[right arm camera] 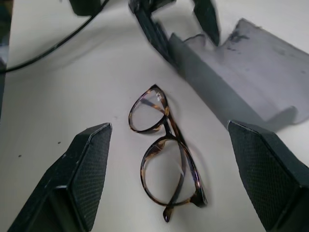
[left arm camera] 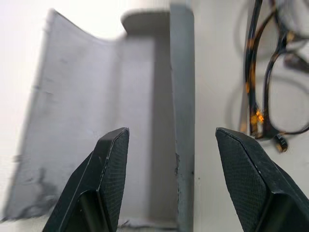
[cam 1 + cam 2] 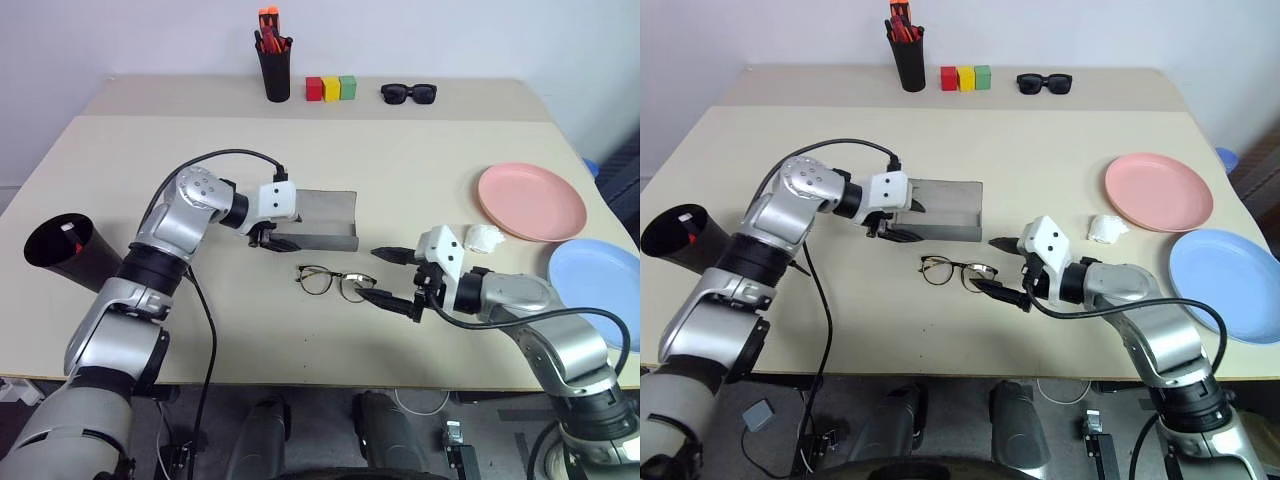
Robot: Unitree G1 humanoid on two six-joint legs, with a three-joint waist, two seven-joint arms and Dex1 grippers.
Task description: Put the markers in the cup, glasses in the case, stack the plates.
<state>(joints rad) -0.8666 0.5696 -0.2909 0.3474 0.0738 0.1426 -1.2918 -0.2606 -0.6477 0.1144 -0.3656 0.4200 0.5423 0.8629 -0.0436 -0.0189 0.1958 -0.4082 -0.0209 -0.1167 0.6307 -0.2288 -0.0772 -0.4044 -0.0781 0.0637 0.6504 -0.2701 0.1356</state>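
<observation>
Beige tabletop (image 3: 420, 170) is set against a pale wall, the glasses (image 3: 335, 282) lying beside the opened grey case (image 3: 325, 222), with the left gripper (image 3: 278, 240) and right gripper (image 3: 392, 278) both spread apart.

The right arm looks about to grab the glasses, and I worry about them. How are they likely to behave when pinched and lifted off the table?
The glasses have a thin frame, so they are probably light and may flex under a hard pinch. The clear lenses look smooth, likely slippery. They lie flat, so sliding seems likelier than tipping.
</observation>
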